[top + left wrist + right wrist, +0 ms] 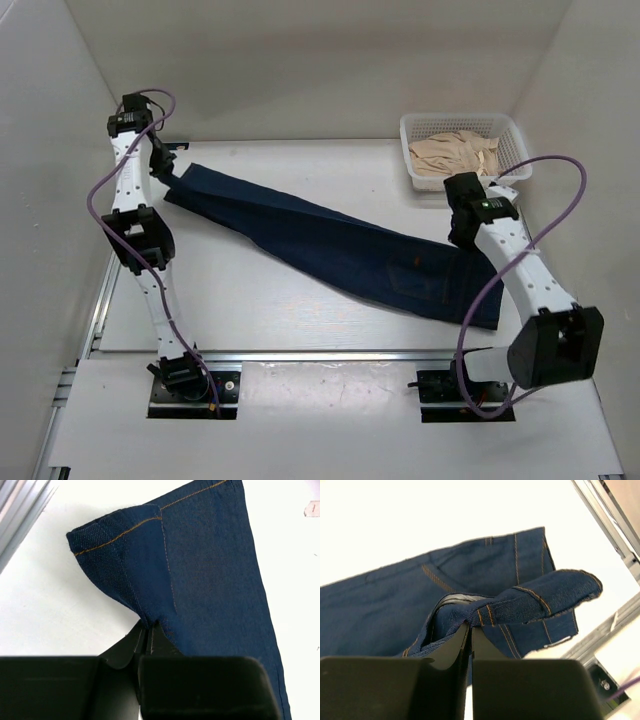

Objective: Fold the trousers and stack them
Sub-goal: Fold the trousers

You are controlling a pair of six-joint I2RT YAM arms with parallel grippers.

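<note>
The dark navy jeans [330, 240] lie folded lengthwise in a long diagonal band, hem at the far left, waistband at the near right. My left gripper [168, 172] is shut on the leg hem, which is pinched and lifted at the fingertips in the left wrist view [149, 625]; the hem's tan stitching [120, 536] shows above. My right gripper [468, 232] is shut on the waistband edge, bunched with tan stitching at its fingertips in the right wrist view [470, 622]. The pocket area [470, 572] hangs beyond.
A white mesh basket [515, 140] with beige cloth [455, 153] in it stands at the far right, just behind my right arm. White walls close in on the left, right and back. A metal rail [330, 355] runs along the table's near edge.
</note>
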